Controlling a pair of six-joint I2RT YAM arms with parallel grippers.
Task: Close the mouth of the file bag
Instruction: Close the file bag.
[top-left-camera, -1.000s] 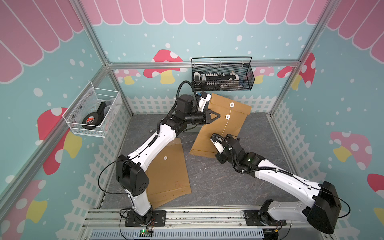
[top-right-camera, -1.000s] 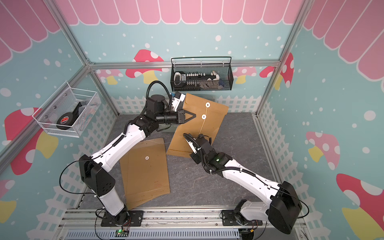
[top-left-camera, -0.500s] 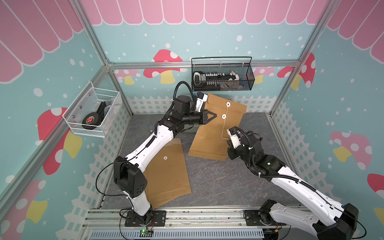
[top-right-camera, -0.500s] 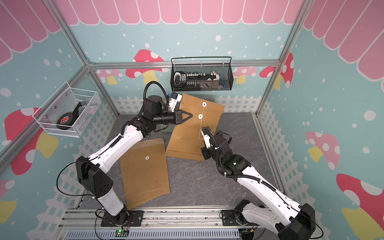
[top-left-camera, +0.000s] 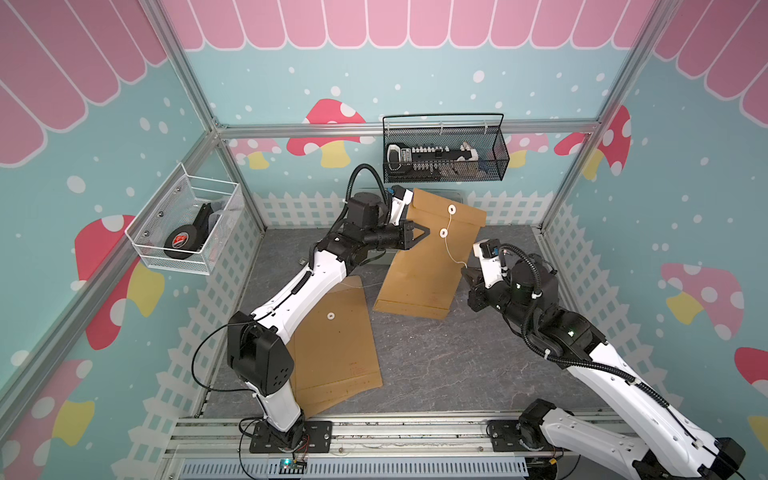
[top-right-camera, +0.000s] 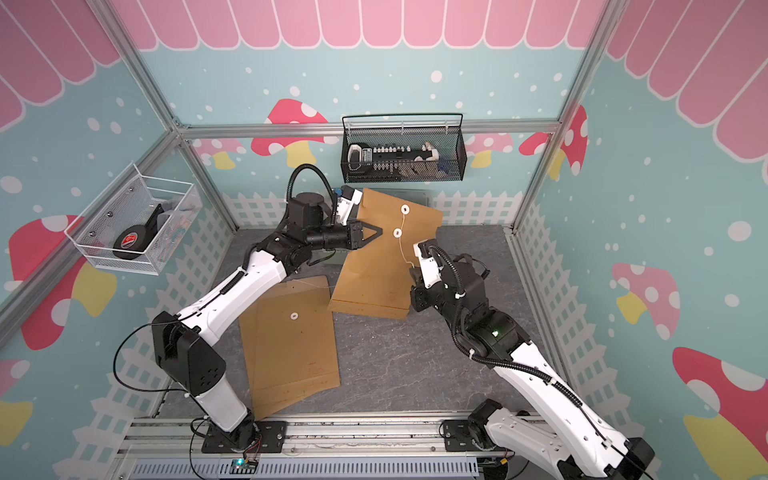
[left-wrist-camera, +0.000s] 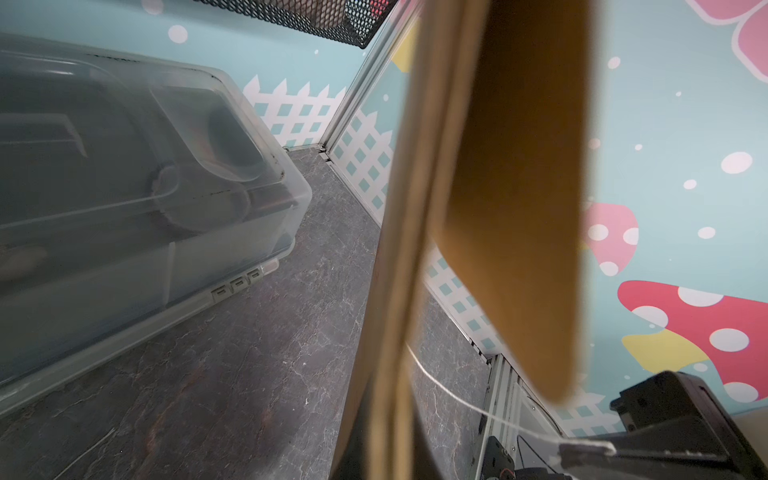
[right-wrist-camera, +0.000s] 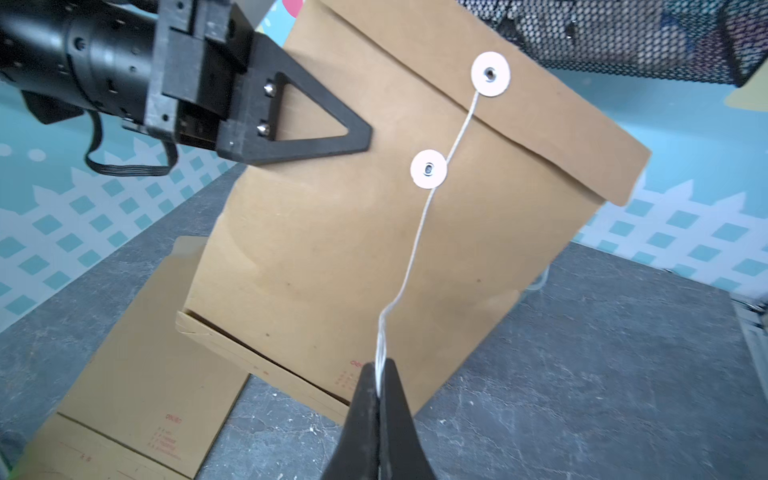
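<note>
The brown file bag (top-left-camera: 424, 266) (top-right-camera: 374, 270) hangs tilted, its bottom edge above the floor. My left gripper (top-left-camera: 419, 233) (top-right-camera: 376, 233) (right-wrist-camera: 353, 137) is shut on its side edge near the top. The flap (right-wrist-camera: 540, 116) is folded over the mouth; in the left wrist view the flap (left-wrist-camera: 519, 166) stands a little off the body. A white string (right-wrist-camera: 419, 232) (top-left-camera: 451, 253) runs from the upper button (right-wrist-camera: 490, 74) past the lower button (right-wrist-camera: 428, 169). My right gripper (right-wrist-camera: 379, 374) (top-left-camera: 467, 269) (top-right-camera: 412, 272), right of the bag, is shut on the string's end.
More brown file bags (top-left-camera: 332, 345) lie flat at front left, under the left arm. A clear plastic box (left-wrist-camera: 145, 187) sits behind the held bag against the back fence. A black mesh basket (top-left-camera: 444, 153) hangs on the back wall, a white wire basket (top-left-camera: 187, 228) on the left wall.
My right gripper has swung from in front of the bag out to its right, drawing the string with it. The left gripper and the bag shifted slightly left.
</note>
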